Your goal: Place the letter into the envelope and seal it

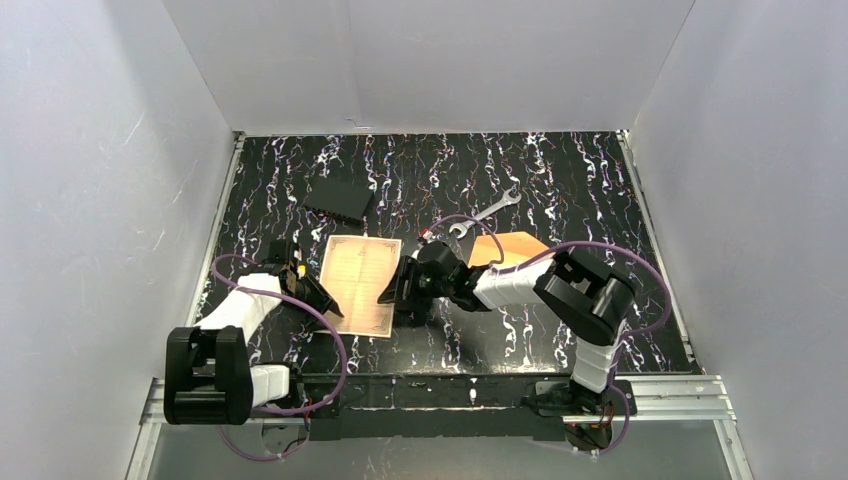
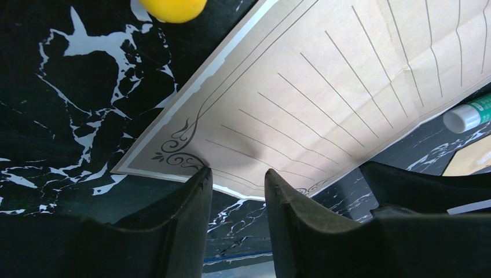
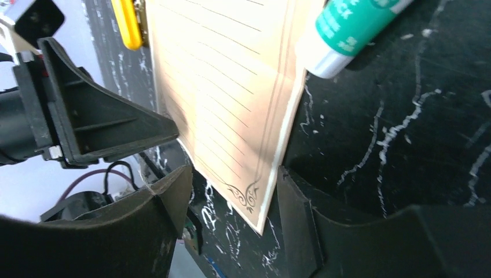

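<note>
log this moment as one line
stage: pre-grasp | left hand: open at letter near-left corner | right hand: open around near-right corner | letter: on table | envelope: untouched, right of letter

The right gripper [image 3: 233, 172] stands with its two black fingers [image 3: 133, 226] spread wide along the bottom of the frame. The letter's [image 3: 226, 98] ornate corner points down into the gap between them, touching neither. The sheet runs from there to the top centre, over the black marbled table [image 3: 405, 133]. A green-and-white glue stick [image 3: 347, 29] overlaps its edge at upper right. At left, the left gripper [image 3: 98, 121] meets the sheet's other edge below a yellow object [image 3: 127, 23].
</note>
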You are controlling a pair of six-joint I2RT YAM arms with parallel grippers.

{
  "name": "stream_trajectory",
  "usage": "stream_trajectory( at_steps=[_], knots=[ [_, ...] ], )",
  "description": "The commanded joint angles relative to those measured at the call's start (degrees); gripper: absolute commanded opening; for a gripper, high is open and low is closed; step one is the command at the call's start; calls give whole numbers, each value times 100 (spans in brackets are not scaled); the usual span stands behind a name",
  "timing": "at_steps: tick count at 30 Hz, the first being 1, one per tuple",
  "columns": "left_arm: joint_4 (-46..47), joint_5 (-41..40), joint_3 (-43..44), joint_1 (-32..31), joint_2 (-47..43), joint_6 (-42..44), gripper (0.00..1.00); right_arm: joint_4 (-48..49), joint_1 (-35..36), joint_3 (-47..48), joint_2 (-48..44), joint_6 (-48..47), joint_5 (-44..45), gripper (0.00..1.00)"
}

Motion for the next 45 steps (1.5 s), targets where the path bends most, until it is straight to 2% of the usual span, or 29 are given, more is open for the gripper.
stream_trajectory(
  at_steps=[1,8,15,20,25,28,31,37,45],
  knots=[
    [-110,-242,-92,-12,101,39,36,901,64,-248,312,313,-117,65],
    [-145,-182,-109,-19,115,101,35,1989,64,-395,340,473,-520,65],
    [-177,-143,-92,-19,121,111,35,2343,64,-622,287,617,-479,67],
    [-244,-163,-51,-14,121,112,34,1238,56,-242,-45,-12,-203,67],
    [-291,-182,-22,-17,60,129,34,-570,-53,856,-568,-1275,491,68],
    [-287,-182,-24,-17,88,134,34,-1281,-384,1420,-517,-1620,692,68],
    [-237,-154,-5,-19,178,158,34,-2412,-679,2035,-234,-1779,1058,68],
    [-219,-186,180,-16,431,291,33,-2839,-1109,2798,446,-1983,887,69],
    [-212,-23,265,-19,720,372,32,-3387,-1246,3796,1489,-2333,261,71]
  ],
)
